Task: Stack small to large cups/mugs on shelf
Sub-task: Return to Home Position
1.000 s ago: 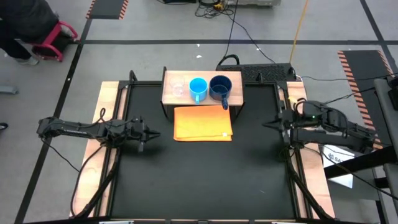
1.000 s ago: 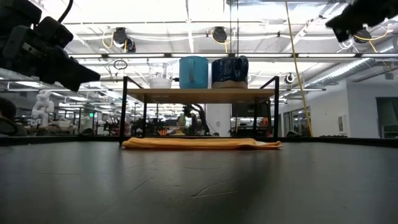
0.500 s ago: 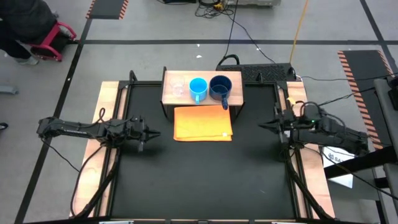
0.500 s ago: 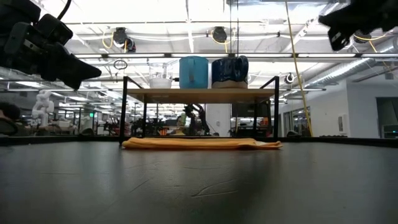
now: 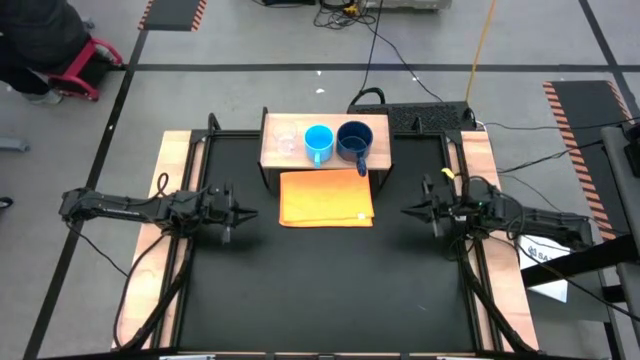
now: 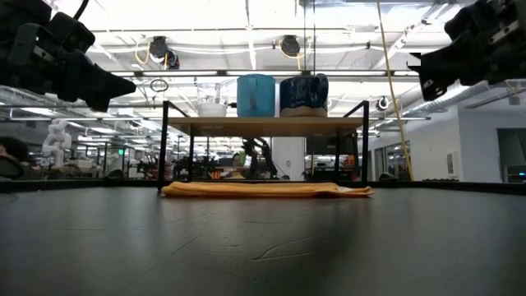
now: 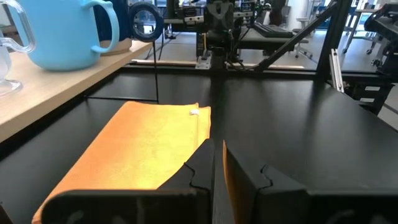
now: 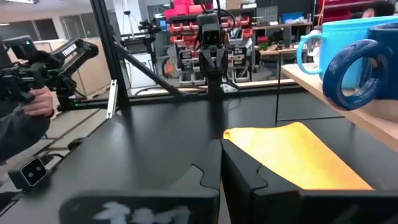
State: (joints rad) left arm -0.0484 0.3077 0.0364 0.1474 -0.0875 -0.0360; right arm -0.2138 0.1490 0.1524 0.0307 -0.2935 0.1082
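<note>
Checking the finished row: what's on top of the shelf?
A clear glass cup, light-blue mug and dark-blue mug stand side by side; the shelf board beneath their bases is hidden.

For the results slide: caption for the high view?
Glass cup, light-blue mug and dark-blue mug lined up on the shelf; left gripper and right gripper shut, flanking orange cloth.

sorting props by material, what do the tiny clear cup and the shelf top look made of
Tiny clear cup: probably glass, glossy; the background shows through it. Pale rectangular shelf top: looks like light wood, with a matte tan surface; could be laminate.
</note>
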